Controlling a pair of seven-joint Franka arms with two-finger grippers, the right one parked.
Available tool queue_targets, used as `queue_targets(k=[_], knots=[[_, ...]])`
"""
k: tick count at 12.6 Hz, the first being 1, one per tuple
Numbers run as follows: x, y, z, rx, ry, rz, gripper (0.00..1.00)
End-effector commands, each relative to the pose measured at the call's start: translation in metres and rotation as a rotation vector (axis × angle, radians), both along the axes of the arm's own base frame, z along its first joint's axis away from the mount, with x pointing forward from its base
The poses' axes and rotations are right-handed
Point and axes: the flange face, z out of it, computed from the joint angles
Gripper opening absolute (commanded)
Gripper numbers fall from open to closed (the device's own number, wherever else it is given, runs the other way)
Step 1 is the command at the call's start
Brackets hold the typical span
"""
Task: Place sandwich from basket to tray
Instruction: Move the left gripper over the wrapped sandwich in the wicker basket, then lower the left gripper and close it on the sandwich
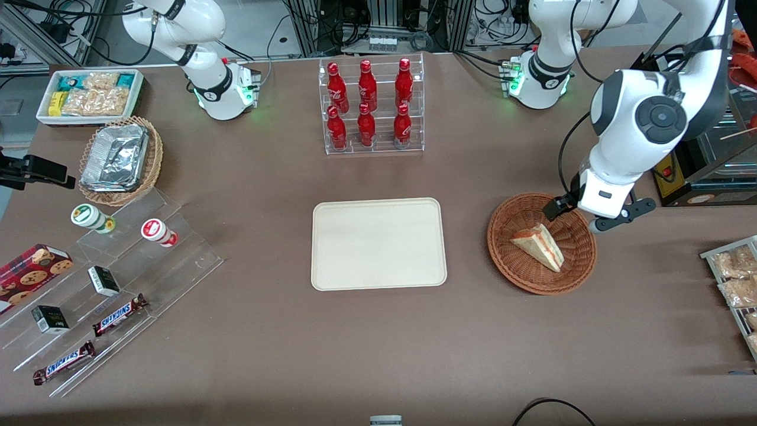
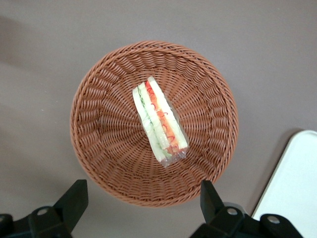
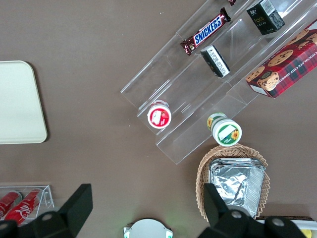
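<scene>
Below the spread gripper (image 2: 141,206), sandwich (image 2: 159,121) lies in basket (image 2: 99,129).

Left arm (image 1: 641,118): glossy white shells, dark grey round joint cap, black cable. Gripper (image 2: 143,208): black angular fingers, spread wide, silver screws.

Front cam overhead; wrist cams down, share tray (image 1: 378,244).

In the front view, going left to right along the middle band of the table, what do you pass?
Foil-container basket → tray → basket holding the sandwich, with the open gripper hovering over its rim.
</scene>
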Motion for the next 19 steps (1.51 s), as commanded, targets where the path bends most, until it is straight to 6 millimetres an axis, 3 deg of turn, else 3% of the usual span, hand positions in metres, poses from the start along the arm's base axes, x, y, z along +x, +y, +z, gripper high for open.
queue_targets(k=[1,3,10,16,17,18,19], knots=[[-0.005,-0.002,-0.021,-0.003,-0.051,0.106,1.0],[-0.007,-0.01,-0.04,-0.018,-0.071,0.155,1.0],[-0.02,-0.008,-0.119,-0.081,-0.167,0.196,1.0],[-0.016,-0.002,-0.153,-0.095,-0.173,0.211,1.0],[-0.015,-0.003,-0.155,-0.096,-0.173,0.212,0.98],[-0.014,-0.002,-0.154,-0.097,-0.176,0.215,0.85],[-0.014,-0.002,-0.157,-0.098,-0.171,0.219,0.58]])
